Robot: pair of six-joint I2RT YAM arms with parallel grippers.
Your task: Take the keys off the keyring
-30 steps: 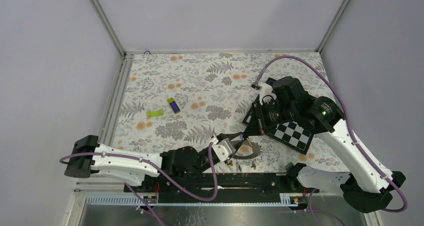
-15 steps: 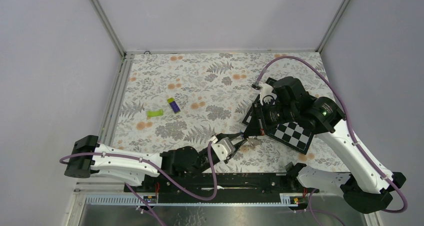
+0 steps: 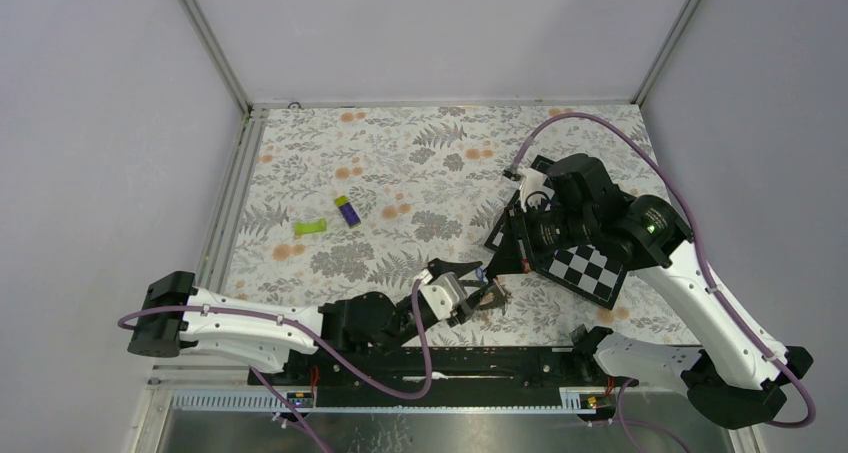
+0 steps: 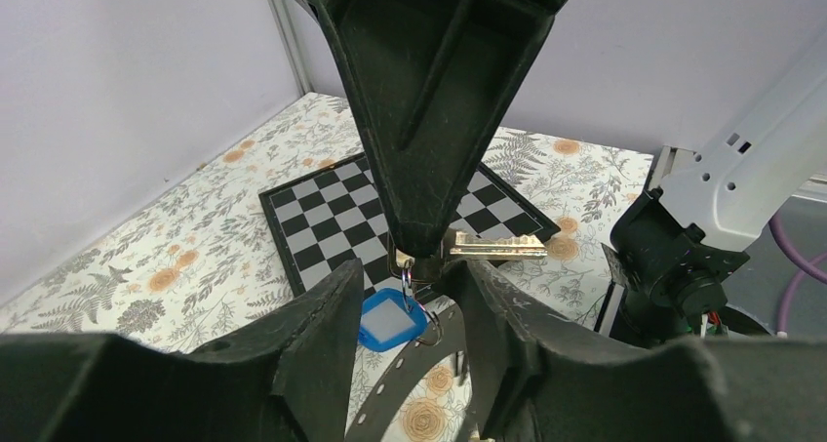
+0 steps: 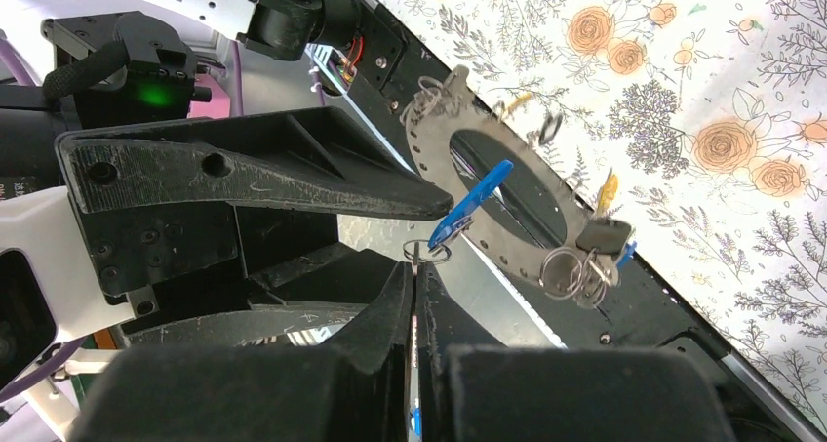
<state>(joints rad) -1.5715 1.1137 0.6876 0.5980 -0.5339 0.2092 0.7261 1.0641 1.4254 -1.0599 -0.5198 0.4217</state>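
The right gripper [image 5: 414,266] is pinched tight on a small wire loop [image 5: 426,251] that carries a blue key [image 5: 473,200], just off the near-left corner of the checkerboard [image 3: 588,265]. The keyring [image 5: 434,135] hangs tilted, clear of the table [image 3: 400,173], at that same corner. The other keys [image 5: 588,252] (one black-headed, one yellow among them) are threaded around its rim. Its holed band hangs beyond the fingertips of the left gripper [image 3: 482,285], which stand partly apart
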